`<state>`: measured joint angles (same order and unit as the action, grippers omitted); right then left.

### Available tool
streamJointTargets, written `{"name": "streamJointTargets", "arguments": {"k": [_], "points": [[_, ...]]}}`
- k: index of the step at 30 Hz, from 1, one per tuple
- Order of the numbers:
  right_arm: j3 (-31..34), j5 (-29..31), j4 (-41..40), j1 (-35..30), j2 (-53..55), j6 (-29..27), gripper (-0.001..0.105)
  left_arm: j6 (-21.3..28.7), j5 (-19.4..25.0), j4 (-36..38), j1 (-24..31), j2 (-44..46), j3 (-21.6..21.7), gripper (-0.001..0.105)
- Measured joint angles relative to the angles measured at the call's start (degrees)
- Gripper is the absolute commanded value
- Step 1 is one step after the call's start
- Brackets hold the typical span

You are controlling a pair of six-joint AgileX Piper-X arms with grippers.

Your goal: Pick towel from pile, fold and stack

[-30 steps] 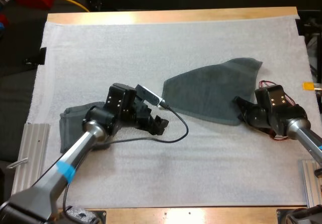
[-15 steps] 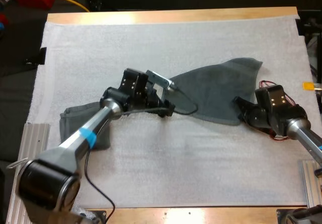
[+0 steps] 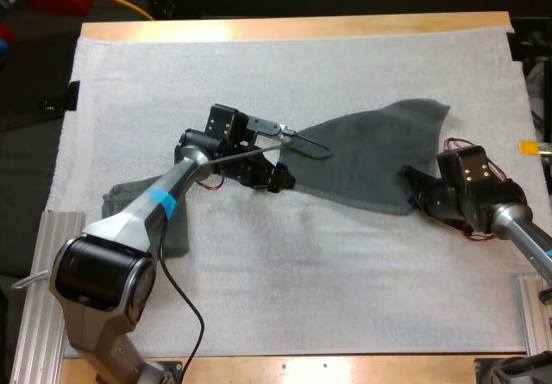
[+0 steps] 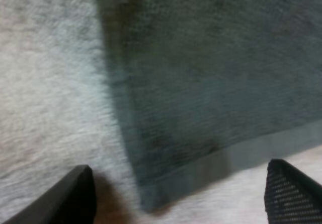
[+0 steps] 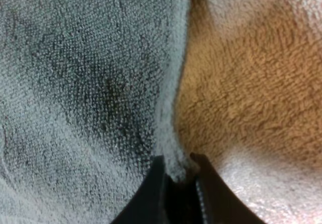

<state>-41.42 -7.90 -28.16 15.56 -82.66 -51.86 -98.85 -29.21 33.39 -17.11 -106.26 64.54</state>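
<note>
My left arm stretches forward over the mat (image 3: 259, 298). The left gripper (image 3: 278, 179) sits low with its jaws spread wide and empty, and a corner of the flat towel (image 3: 371, 155) lies between them. My right arm lies low. The right gripper (image 3: 409, 179) has its jaws pinched onto the towel's edge. A folded towel (image 3: 116, 216) lies well to the left of the left jaws.

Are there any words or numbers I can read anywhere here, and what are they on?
None can be read. There is no writing, label or number on the spread towel, the folded towel, the white mat, the left gripper or the right gripper.
</note>
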Motion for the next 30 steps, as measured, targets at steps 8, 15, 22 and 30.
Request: {"name": "streamJointTargets", "arguments": {"k": [8,15,22,30], "points": [[0.00,0.00,0.00,0.00,0.00,0.00,0.000,-2.21,-2.73,3.16,-0.12,-0.12,0.15,0.067],[0.00,0.00,0.00,0.00,0.00,0.00,0.000,-2.74,-3.81,6.62,-0.25,-2.27,2.91,0.064],[0.00,-0.11,0.00,0.00,0.00,0.00,0.000,-4.06,-4.26,11.43,-0.25,-4.91,7.21,0.060],[0.00,-0.39,0.00,0.00,0.00,0.00,0.000,-5.28,-1.28,12.11,-1.04,-5.38,7.87,0.039]]}}
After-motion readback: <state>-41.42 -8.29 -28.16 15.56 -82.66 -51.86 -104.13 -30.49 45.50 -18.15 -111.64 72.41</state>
